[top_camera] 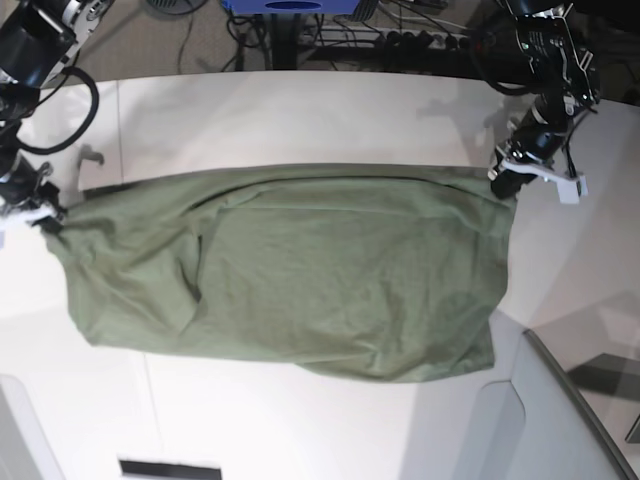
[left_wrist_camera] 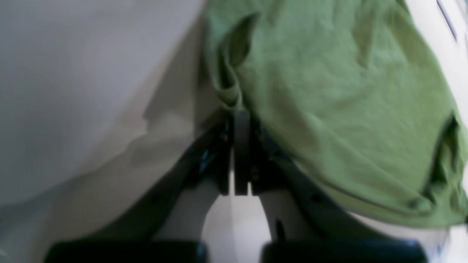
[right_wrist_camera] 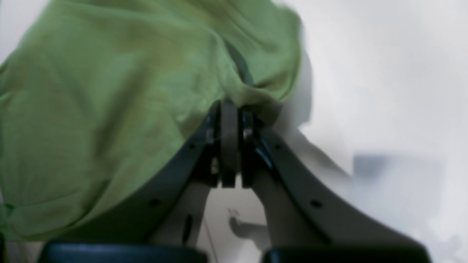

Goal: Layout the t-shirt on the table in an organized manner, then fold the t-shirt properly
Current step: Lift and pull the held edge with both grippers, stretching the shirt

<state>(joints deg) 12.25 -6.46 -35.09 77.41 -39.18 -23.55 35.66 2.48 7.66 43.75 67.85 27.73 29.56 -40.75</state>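
Stretching across the middle of the base view, the t-shirt (top_camera: 300, 270) hangs as a wide olive-green sheet held taut along its far edge between the two arms, with the white table (top_camera: 300, 120) showing beyond it and on the near side below its lower hem. At the far left of that view the right gripper (top_camera: 40, 215) pinches the cloth's left corner, its fingers clenched on a small bunch of fabric at the table's left edge; the black arm rises from there toward the top left corner. From that corner the top edge of the shirt runs nearly straight to the right, while the body sags toward the near side in soft wrinkles, with a folded flap lying over the left part. At the right end the left gripper (top_camera: 503, 172) grips the shirt's right corner, its dark fingers closed on the cloth, over the table top. In the left wrist view the left gripper (left_wrist_camera: 241, 113) has its dark fingers pressed together on a gathered fold of the t-shirt (left_wrist_camera: 340, 102), which spreads away to the right of the frame over the pale table (left_wrist_camera: 73, 91). In the right wrist view the right gripper (right_wrist_camera: 230, 106) is likewise clamped on a pinched edge of the t-shirt (right_wrist_camera: 109, 109), the green cloth filling the left of the frame and the white table (right_wrist_camera: 384, 73) lying to the right.
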